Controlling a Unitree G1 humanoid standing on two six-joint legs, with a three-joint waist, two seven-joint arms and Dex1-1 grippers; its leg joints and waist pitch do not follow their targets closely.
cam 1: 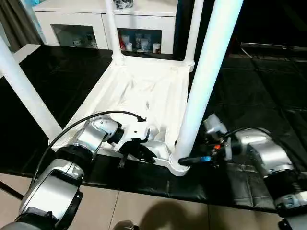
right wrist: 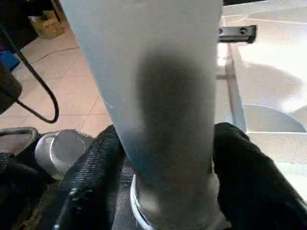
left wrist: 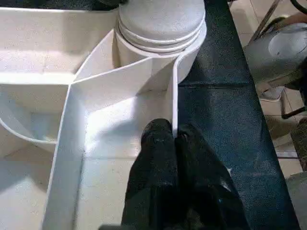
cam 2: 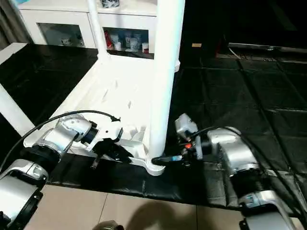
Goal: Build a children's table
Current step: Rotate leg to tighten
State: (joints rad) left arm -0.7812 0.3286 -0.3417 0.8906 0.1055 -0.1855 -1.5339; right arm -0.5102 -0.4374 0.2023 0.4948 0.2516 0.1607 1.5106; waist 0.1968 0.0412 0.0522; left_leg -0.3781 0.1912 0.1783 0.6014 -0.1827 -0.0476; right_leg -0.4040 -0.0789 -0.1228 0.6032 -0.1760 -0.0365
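The children's table lies upside down on a black mat, its ribbed white top [cam 1: 139,91] facing up. Several round white legs stand upright in the corner sockets. The nearest leg [cam 1: 206,81] rises from the front right socket [cam 1: 178,165]. My left gripper [cam 1: 144,152] is at the front rim beside that socket, and its black fingers [left wrist: 158,143] are shut on the thin white rim wall [left wrist: 173,96]. My right gripper [cam 1: 184,160] reaches in from the right at the base of the nearest leg [right wrist: 163,86]. Its fingers [right wrist: 103,158] press on both sides of the leg.
A white cabinet [cam 1: 96,19] with glass-fronted shelves stands behind the black mat [cam 1: 254,86]. The mat's front edge runs just below the grippers, with beige floor [cam 1: 144,211] beyond it. A black cable [cam 1: 96,117] arcs over my left wrist.
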